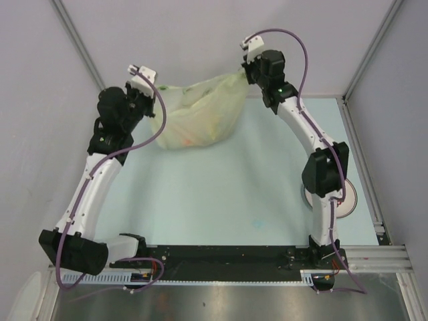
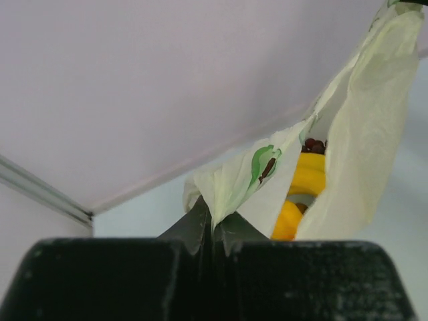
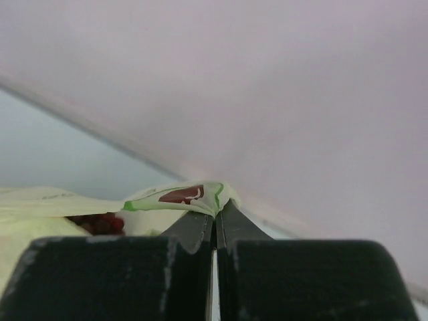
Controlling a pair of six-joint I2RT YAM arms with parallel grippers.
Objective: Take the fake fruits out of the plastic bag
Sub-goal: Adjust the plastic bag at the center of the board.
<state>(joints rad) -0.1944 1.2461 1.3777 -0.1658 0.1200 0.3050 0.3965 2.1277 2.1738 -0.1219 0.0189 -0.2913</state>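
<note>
The plastic bag (image 1: 194, 115) hangs stretched between my two grippers at the back of the table, its bottom above the pale surface. My left gripper (image 1: 155, 99) is shut on the bag's left top edge (image 2: 231, 184), and its fingertips (image 2: 214, 219) pinch the film. My right gripper (image 1: 245, 75) is shut on the right top edge (image 3: 180, 196), with its fingertips (image 3: 215, 214) closed on the film. Through the mouth, the left wrist view shows yellow fake fruits (image 2: 304, 179) and a dark red cluster (image 2: 314, 145). The right wrist view shows a dark red piece (image 3: 97, 223). In the top view the fruits are faint colours through the film.
A round white plate (image 1: 349, 199) lies at the right of the table, half hidden behind my right arm. Grey walls close in the back and sides, with a metal rail (image 1: 364, 167) along the right edge. Both arm bases stand at the near edge.
</note>
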